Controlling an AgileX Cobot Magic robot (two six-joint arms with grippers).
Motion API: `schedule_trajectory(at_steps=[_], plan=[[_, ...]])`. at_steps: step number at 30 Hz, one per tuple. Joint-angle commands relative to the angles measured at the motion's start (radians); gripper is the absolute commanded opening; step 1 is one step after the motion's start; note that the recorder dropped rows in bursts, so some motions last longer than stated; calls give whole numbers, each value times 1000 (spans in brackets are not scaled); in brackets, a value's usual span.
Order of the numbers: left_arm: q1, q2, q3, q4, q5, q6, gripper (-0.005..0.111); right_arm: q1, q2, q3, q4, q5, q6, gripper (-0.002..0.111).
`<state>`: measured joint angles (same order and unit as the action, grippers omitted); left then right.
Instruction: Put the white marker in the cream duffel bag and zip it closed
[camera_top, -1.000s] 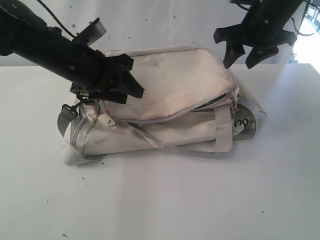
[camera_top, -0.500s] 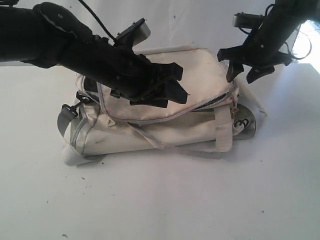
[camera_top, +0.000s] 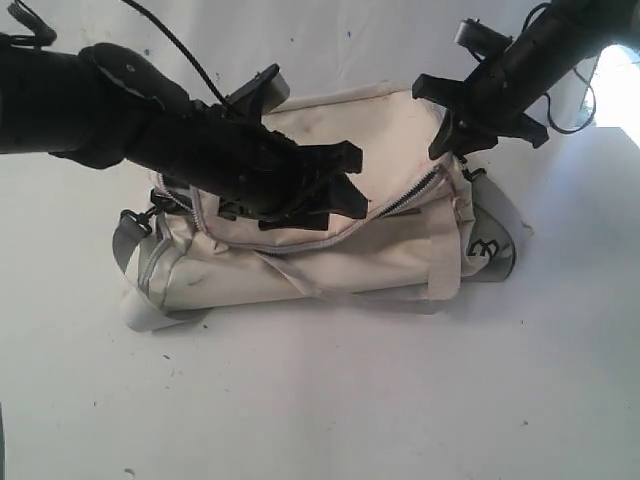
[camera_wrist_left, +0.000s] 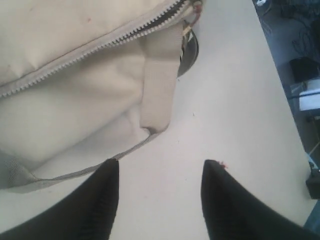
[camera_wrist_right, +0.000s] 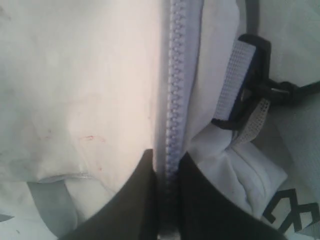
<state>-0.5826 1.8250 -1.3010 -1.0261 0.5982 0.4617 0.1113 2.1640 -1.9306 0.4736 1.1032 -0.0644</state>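
Note:
The cream duffel bag (camera_top: 370, 135) lies on the white table, its grey zipper (camera_top: 400, 200) running along the front top edge. My left gripper (camera_top: 335, 190) hangs open over the bag's front, with nothing between its fingers; the left wrist view shows it (camera_wrist_left: 160, 167) above bare table beside the bag (camera_wrist_left: 75, 100) and a webbing handle (camera_wrist_left: 160, 75). At the bag's right end my right gripper (camera_top: 452, 128) is down on the top corner. In the right wrist view it (camera_wrist_right: 166, 157) is shut on the zipper (camera_wrist_right: 174, 75). The white marker is not in view.
The white table (camera_top: 330, 400) surrounds the bag. A grey strap with a black clip (camera_top: 135, 222) sits at the bag's left end. A black clip (camera_wrist_right: 260, 85) and printed end panel (camera_top: 490, 250) sit at its right end. Past the table edge lies floor clutter (camera_wrist_left: 305, 75).
My left arm has swung right across the bag's top. My right gripper has dropped onto the bag's right end and closed on the zipper; the dark zipper gap there still shows.

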Motion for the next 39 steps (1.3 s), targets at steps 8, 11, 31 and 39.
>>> schedule_trajectory(at_steps=[8,11,31,39], plan=[[-132,79,13,-506,-223,377,52,-2,-20,1,53,118,70,0],[-152,105,13,-583,-225,443,52,-2,-30,1,58,118,77,0],[-158,217,-132,-718,-282,639,52,56,-58,1,74,118,80,0],[-149,280,-203,-694,-223,640,52,56,-58,1,74,118,71,0]])
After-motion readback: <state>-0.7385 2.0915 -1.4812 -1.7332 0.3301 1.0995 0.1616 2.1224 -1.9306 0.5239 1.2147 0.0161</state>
